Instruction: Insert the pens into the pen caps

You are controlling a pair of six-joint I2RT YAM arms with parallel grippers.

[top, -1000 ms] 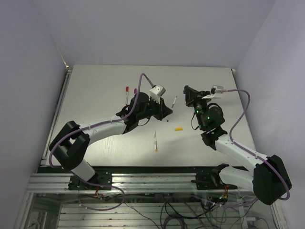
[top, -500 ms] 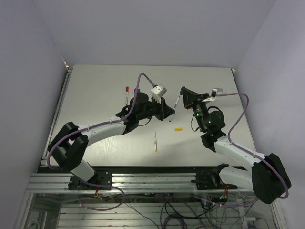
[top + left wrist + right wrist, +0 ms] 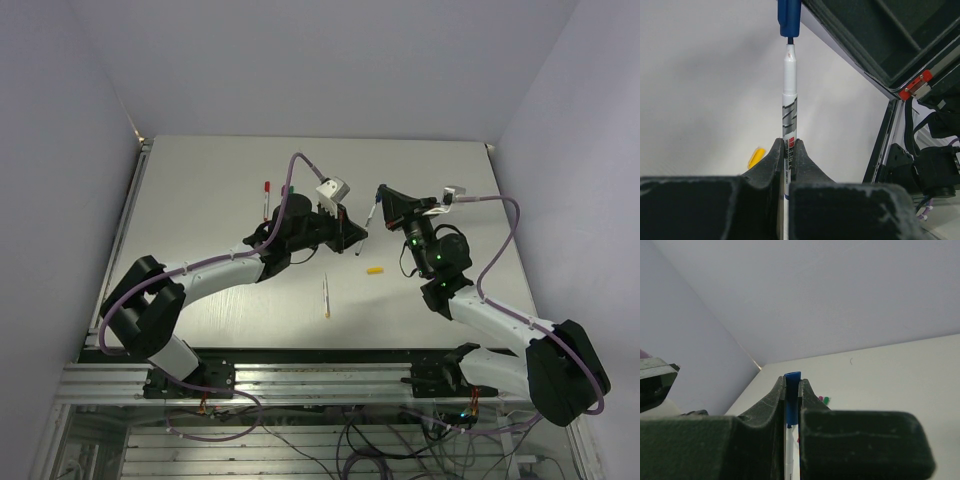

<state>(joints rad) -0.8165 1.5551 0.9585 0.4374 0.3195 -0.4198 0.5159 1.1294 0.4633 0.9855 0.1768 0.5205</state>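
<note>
My left pincer point(image 3: 788, 150) grips a pen point(image 3: 790, 95), right pincer point(image 3: 792, 390) the blue cap point(image 3: 789, 17); tip at mouth, unseated (yellow cap point(image 3: 756, 157) beneath, pending).

The pen point(image 3: 789, 100) has a smooth, glossy white plastic barrel (grey print on it). The blue cap point(image 3: 789, 17) is smooth plastic. The left tool point(image 3: 788, 146) looks matt black and faintly grainy, the desk point(image 3: 700, 90) matt off-white.

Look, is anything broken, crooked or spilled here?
No, nothing stands out. The left gripper holds a pen straight, its tip lined up with the blue cap in the right gripper. A yellow cap and another pen just lie loose on the table.
</note>
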